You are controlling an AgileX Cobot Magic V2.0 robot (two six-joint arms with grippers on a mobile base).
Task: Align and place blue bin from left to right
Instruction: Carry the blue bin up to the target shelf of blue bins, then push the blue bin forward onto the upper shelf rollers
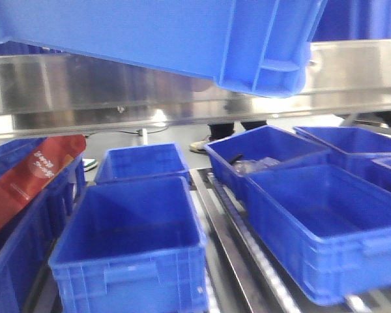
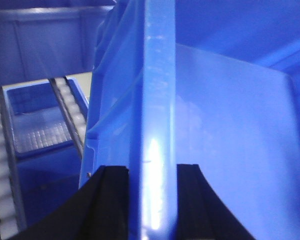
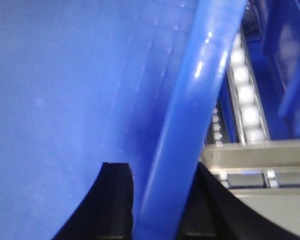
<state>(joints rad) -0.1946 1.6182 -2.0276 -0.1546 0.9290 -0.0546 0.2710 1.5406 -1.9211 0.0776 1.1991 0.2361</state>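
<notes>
Carrying blue bin (image 1: 150, 32) two-handed

Left gripper (image 2: 151, 170) pinches the bin's rim between its jaws; right gripper (image 3: 157, 170) likewise. Bin hangs tilted above the open crates (image 1: 133, 254). Level it, move both arms in step, lower squarely onto the rollers (image 3: 245, 100) beyond the right gripper.

This looks like a warehouse or factory sorting line: rows of identical blue plastic crates (image 1: 133, 244) sit on metal roller conveyor tracks (image 3: 246, 95), a long stainless-steel rail (image 1: 117, 91) runs across behind, and someone's shoes (image 1: 199, 145) show beyond it.
</notes>
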